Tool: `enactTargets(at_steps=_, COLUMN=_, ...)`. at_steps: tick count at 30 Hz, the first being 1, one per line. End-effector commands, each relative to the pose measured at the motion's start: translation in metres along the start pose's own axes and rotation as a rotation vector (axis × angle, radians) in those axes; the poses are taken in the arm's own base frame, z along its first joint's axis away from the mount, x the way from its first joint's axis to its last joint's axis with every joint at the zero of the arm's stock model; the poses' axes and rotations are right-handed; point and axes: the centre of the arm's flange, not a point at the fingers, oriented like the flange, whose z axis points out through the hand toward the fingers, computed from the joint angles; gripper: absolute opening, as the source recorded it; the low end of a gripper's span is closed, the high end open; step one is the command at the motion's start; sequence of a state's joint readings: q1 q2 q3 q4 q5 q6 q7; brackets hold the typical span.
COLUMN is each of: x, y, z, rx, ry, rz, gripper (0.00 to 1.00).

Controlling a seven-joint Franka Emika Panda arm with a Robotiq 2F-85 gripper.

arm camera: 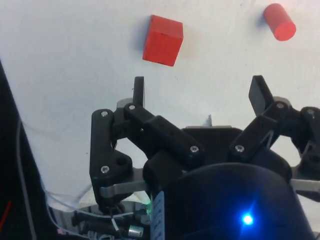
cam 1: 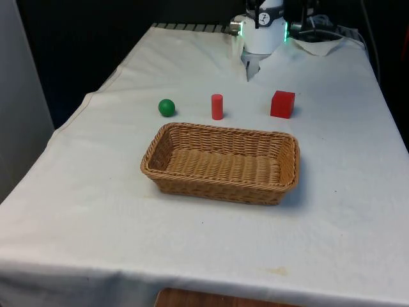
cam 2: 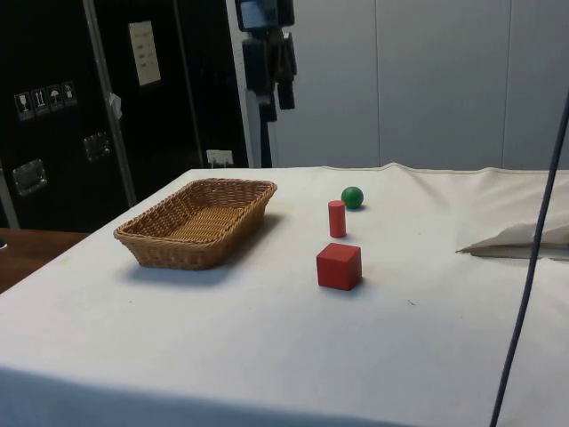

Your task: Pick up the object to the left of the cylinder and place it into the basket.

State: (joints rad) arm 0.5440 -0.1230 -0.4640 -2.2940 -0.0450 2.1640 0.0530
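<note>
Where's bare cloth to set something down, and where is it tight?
Free: the wide cloth between the basket and the near edge, and either side of the basket. Tight: the row behind it, green ball, red cylinder, red cube, with narrow gaps. The open gripper hangs beyond that row.

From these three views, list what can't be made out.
- Robot arm: cut off by the top edge in the front view; only its base shows.
- Green ball: lies outside the wrist view's frame, where the open claw hangs over bare cloth.
- Basket interior: in the side view its near wall hides part of the floor.
- Cylinder: its base is cut off by the wrist view's edge.
</note>
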Motion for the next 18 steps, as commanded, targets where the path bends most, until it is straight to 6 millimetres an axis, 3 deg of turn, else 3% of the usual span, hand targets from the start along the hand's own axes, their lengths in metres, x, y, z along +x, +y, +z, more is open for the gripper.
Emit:
enactTargets(at_steps=1, x=-0.004, y=-0.002, z=0.002, rx=-0.013, ry=0.018, rz=0.002, gripper=1.00)
enactTargets(at_steps=18, x=-0.038, y=-0.023, z=0.042, rx=-0.036, ry=0.059, rz=-0.013, gripper=1.00)
